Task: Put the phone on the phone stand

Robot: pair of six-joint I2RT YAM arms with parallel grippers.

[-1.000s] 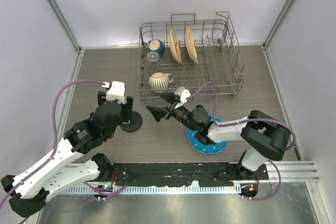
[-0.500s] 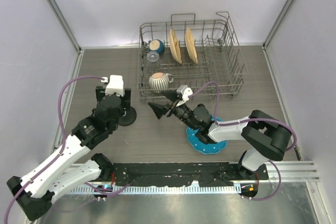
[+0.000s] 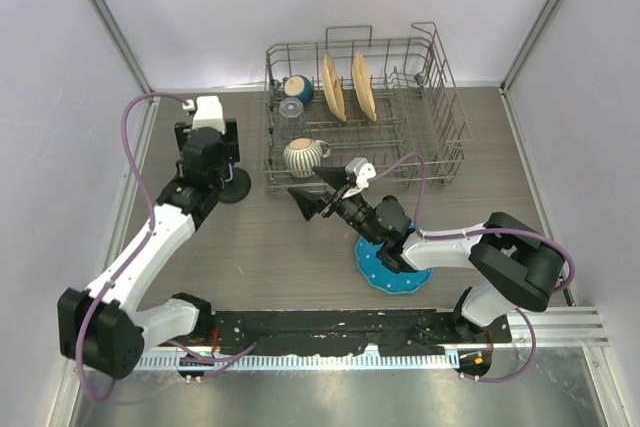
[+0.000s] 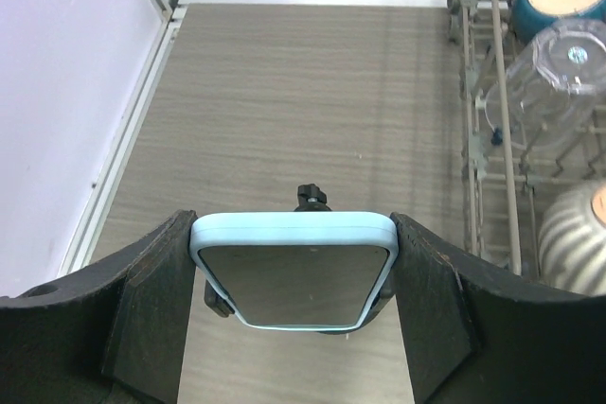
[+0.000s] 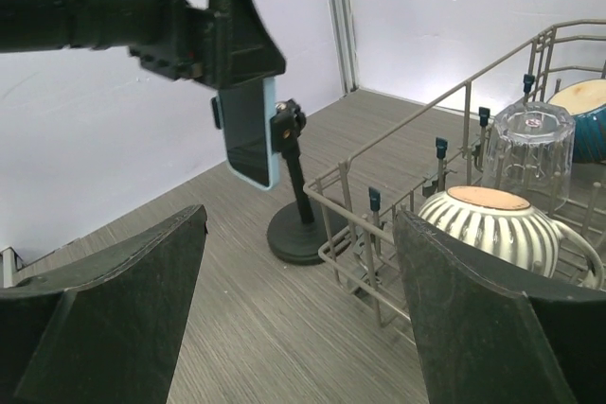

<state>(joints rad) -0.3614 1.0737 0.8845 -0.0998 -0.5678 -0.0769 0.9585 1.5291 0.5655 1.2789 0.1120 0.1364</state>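
My left gripper (image 3: 207, 159) is shut on the phone (image 4: 294, 276), light blue rim and dark face, gripping its two long edges. The black phone stand (image 5: 301, 226) stands on the table right behind it. In the right wrist view the phone (image 5: 250, 134) hangs upright with its back against the stand's cradle at the top of the post. The stand's knob (image 4: 311, 198) shows just past the phone's top edge. The stand's round base (image 3: 238, 185) sits left of the dish rack. My right gripper (image 3: 310, 201) is open and empty, facing the stand from the right.
A wire dish rack (image 3: 425, 152) stands at the back, holding a striped mug (image 3: 303, 155), a glass (image 3: 290, 109), a blue bowl (image 3: 298, 88) and two plates (image 3: 348, 87). A blue dish (image 3: 385, 272) lies under my right arm. The left wall rail (image 4: 142, 111) is close by.
My left gripper has carried the phone back and to the left. The stand's base has shifted back with it. My right gripper has moved slightly farther back.
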